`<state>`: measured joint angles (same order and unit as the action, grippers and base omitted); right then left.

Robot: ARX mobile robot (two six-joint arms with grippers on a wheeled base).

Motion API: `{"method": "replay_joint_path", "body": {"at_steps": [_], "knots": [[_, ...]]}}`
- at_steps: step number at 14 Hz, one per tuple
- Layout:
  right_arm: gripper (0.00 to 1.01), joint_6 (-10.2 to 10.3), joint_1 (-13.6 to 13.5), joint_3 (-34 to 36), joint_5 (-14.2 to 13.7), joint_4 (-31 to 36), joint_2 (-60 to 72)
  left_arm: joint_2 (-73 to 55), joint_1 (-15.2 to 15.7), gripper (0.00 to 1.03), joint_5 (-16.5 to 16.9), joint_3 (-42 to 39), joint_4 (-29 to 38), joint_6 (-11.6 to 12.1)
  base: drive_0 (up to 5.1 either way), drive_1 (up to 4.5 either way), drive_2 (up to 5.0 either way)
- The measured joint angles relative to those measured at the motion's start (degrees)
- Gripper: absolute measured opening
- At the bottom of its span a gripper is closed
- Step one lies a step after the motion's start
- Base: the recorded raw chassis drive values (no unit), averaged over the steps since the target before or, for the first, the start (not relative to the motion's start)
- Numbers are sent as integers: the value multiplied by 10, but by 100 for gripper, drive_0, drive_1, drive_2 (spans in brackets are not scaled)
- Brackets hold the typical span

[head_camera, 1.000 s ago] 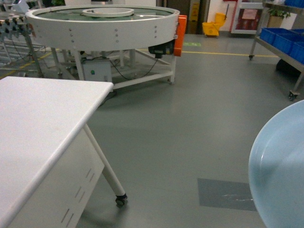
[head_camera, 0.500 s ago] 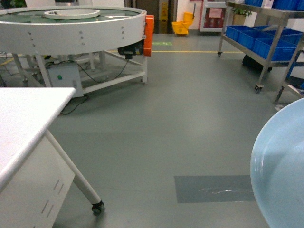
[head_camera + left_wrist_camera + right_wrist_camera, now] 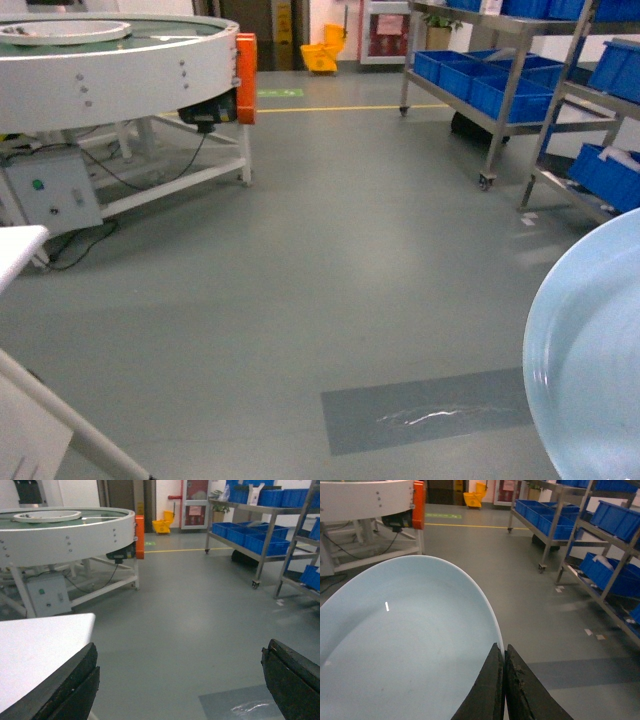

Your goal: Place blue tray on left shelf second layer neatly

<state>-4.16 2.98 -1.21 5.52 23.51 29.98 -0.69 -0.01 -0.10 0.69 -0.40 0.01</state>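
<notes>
Head: showing blue tray (image 3: 590, 360) filling lower right, steel rack (image 3: 500, 70) with blue crates (image 3: 470, 80) sitting upper right. Left wrist: showing left gripper (image 3: 180, 680) fingers spread wide, gripping nothing. Right wrist: showing right gripper (image 3: 504, 690) pinching tray rim at bottom centre.

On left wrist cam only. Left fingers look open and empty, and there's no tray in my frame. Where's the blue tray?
Observer: It's in the right wrist view. The right gripper is shut on the rim of the blue tray.
Operator: Anything riding on it?
Observer: No. The inside is bare apart from a small glint of light.
Operator: Is it touching a rack?
Observer: No. In the right wrist view there is open floor between the tray and the nearest steel rack, which stands off to its right.
</notes>
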Motion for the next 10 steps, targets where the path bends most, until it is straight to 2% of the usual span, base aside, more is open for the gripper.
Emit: {"method": "replay_joint_path", "body": {"at_steps": [3, 10], "knots": [[2, 0, 0, 0, 0, 0, 1, 0, 0, 98, 1, 0, -1, 0, -170, -26, -314], [2, 0, 0, 0, 0, 0, 2, 0, 0, 98, 0, 0, 2, 0, -168, 265, -602]]}}
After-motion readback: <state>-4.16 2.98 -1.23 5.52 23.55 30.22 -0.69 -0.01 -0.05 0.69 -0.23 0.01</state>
